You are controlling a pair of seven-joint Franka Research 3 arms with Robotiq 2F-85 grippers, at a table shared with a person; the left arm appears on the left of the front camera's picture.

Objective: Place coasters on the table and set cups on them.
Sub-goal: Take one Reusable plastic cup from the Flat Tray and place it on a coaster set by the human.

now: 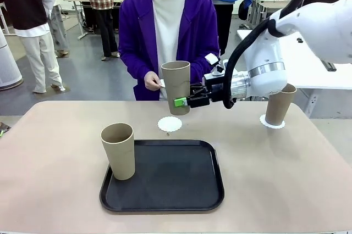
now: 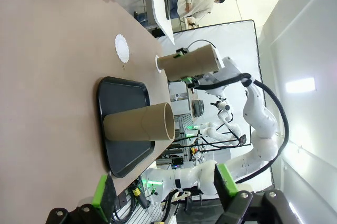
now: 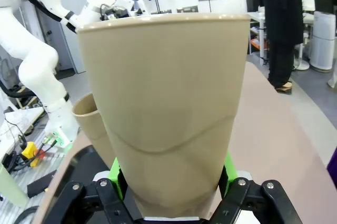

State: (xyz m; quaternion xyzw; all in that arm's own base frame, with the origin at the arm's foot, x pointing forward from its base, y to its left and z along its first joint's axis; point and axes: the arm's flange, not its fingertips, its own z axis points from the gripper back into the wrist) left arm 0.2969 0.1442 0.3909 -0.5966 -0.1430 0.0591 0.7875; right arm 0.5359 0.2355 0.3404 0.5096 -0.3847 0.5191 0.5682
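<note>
Front view: right fingers (image 1: 180, 102) clamp matte tan tapered cup (image 1: 176, 80); left fingers (image 2: 101, 196) spread.

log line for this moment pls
right hand: shut on held cup, in air near bare coaster | left hand: open | second cup: on right coaster | third cup: on tray

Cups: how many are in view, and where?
3. One cup stands at the black tray's left; another cup held aloft in the right gripper near a bare coaster; the third cup stands on a coaster, far right.
</note>
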